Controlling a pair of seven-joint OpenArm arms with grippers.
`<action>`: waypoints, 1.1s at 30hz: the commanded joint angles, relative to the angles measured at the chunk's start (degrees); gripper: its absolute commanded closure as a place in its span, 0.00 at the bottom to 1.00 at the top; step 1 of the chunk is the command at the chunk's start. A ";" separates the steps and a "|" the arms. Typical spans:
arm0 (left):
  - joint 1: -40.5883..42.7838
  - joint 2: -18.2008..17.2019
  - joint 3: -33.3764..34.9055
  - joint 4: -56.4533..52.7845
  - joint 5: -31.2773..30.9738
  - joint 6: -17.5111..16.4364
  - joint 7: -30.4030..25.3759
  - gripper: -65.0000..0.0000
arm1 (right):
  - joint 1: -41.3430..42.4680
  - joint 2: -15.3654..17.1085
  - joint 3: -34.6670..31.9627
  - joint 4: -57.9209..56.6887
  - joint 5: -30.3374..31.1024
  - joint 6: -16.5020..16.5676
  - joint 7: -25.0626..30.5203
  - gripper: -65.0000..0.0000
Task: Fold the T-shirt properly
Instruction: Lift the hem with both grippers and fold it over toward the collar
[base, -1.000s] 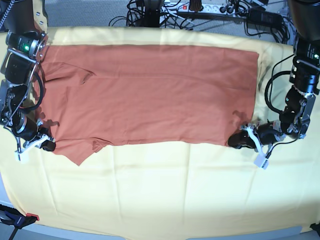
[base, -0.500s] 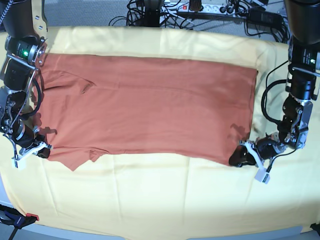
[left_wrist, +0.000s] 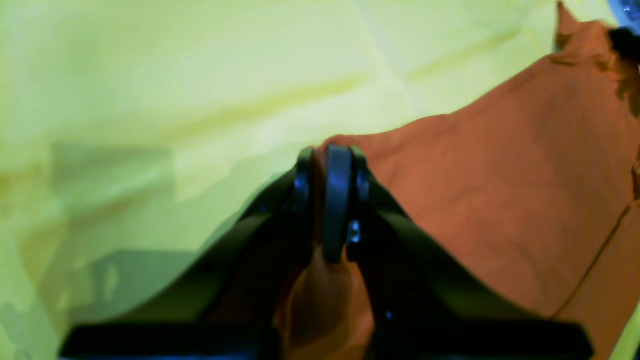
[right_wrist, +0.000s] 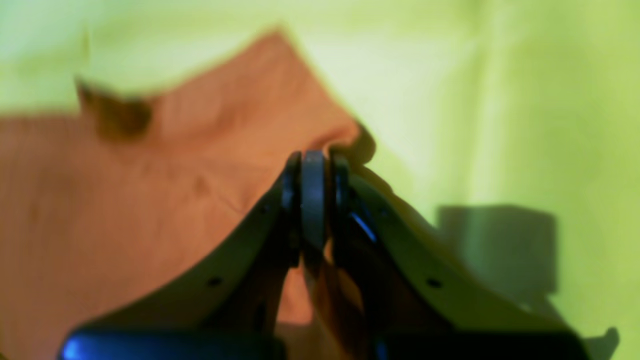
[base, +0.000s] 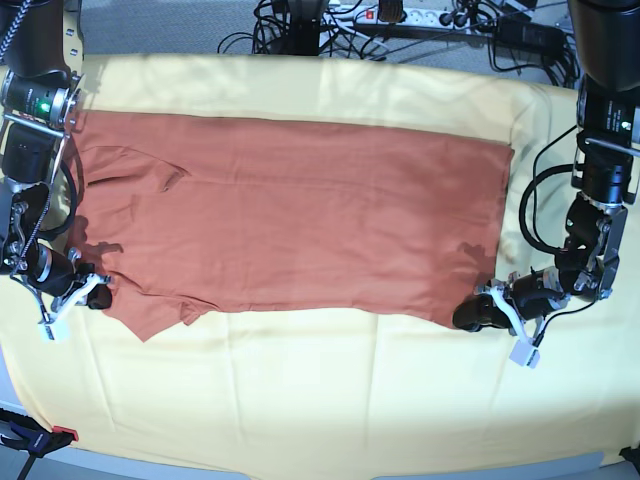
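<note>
Cables (base: 400, 25) lie beyond T-shirt (base: 300, 220) on yellow cloth (base: 330, 390).

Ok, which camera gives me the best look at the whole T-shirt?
The base view: the T-shirt lies spread across the yellow cloth, most edges visible. Each wrist view shows only a blurred corner of it pinched in a shut claw.
</note>
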 joint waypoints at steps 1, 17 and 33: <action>-2.05 -0.96 -0.63 1.53 -1.46 -0.49 -0.52 1.00 | 1.92 1.60 -0.61 1.68 1.25 0.49 1.29 1.00; -1.14 -3.80 -0.63 15.63 -8.11 -0.49 12.28 1.00 | 1.55 9.16 -3.08 4.72 13.44 0.49 -9.25 1.00; 2.23 -10.43 -3.65 22.27 -10.47 -0.49 12.44 1.00 | -0.94 9.94 -3.08 6.56 16.13 0.49 -10.88 1.00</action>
